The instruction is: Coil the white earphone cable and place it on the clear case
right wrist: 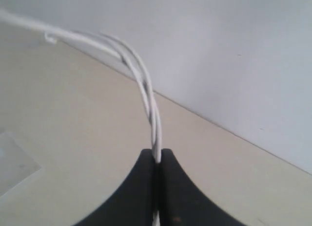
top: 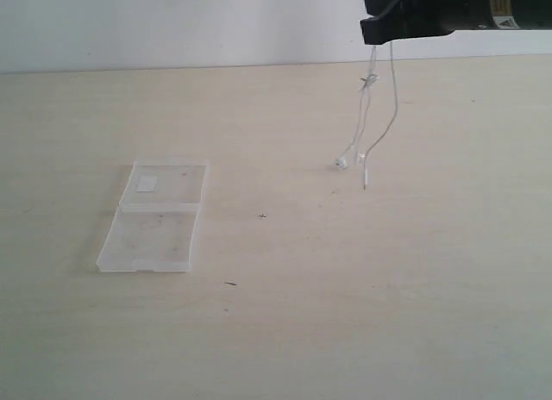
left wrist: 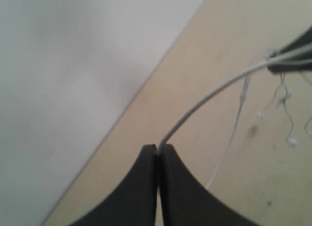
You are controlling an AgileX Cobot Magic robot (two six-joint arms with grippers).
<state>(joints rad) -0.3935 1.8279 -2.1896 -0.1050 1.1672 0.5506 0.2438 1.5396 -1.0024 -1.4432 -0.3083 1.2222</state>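
**Both grippers pinch the thin white earphone cable [top: 394,98] in mid-air**

The black right gripper [right wrist: 157,155] is closed on several gathered strands of the cable, high over the far right of the pale wooden table [top: 345,331]. The black left gripper [left wrist: 158,149] is closed on a single strand that arches across to the right one. Loose ends with small earbuds [top: 339,163] hang near the tabletop. The flat transparent plastic clear case [top: 147,243] lies open, well apart to the left.

The right gripper [top: 378,31] is showing at the far right as a blocky matte black body, carrying a yellow label [top: 504,9] with dark print too small to read. The left gripper [left wrist: 158,149] is showing two smooth black fingers [left wrist: 141,187], narrowing from broad bases toward the tips.
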